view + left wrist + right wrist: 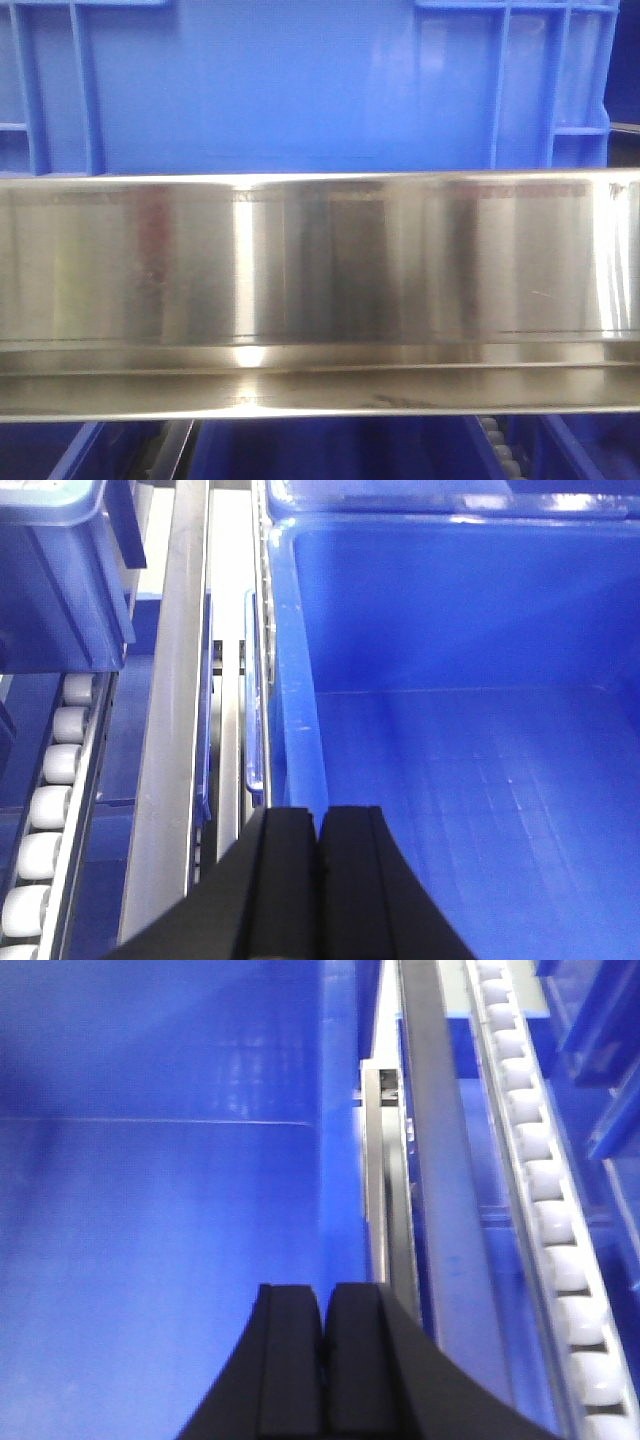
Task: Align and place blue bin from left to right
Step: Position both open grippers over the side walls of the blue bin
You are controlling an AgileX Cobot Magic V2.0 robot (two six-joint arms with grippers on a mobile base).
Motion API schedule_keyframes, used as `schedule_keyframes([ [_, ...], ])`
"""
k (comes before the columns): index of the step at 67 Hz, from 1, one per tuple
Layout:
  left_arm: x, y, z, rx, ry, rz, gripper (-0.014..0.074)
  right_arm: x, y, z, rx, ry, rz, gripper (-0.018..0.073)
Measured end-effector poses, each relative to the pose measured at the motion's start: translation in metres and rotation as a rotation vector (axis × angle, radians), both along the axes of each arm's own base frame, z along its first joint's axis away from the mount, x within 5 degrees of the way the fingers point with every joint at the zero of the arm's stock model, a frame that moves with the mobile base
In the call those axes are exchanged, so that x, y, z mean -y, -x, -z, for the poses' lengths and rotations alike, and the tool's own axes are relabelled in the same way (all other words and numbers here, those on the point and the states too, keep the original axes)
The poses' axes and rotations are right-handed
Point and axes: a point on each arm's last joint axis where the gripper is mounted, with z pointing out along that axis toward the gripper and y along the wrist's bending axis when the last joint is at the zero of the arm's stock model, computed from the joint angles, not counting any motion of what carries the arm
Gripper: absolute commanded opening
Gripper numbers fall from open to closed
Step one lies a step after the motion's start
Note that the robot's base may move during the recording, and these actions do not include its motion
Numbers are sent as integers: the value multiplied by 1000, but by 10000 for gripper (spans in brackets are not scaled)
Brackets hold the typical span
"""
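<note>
1. Though the steel front rail (320, 260) of the rack hides its foot, the blue bin (300, 80) fills the front view. It stands on the upper level just behind that rail, with its broad flat panel facing out and ribbed corners at either side. Its long axis runs left to right, parallel to the rail as far as I can judge, and its mouth faces upward. No pincer shows from here.

2. From the left wrist, the left pincer (320, 845) hangs with its fingers pressed together and nothing visible between them. It sits right over the bin's left end wall, and the bare inside of the bin opens to the right. A side rail (175, 730) runs just beside that wall, then a roller track (45, 810), with another blue tub (50, 580) toward the far left corner.

3. From the right wrist, the right pincer (325, 1325) is likewise shut on nothing I can see. It is over the right end wall, with the bin's floor to its left and another rail and rollers to its right.

With an arm at each end, I take this for the squaring-up step. The next move calls for both arms to travel rightward together. They must keep the long face parallel to the front rail so that no end wall jams.
</note>
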Motion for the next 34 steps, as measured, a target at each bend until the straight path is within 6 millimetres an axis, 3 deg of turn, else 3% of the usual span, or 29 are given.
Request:
schedule_keyframes([
  [26,0,0,0,-1,0,0,-111,2,1,1,-14,22,15,-41],
  [30,0,0,0,-1,0,0,-111,2,1,1,-14,22,15,17],
  [34,0,0,0,-1,0,0,-111,2,1,1,-14,22,15,148],
])
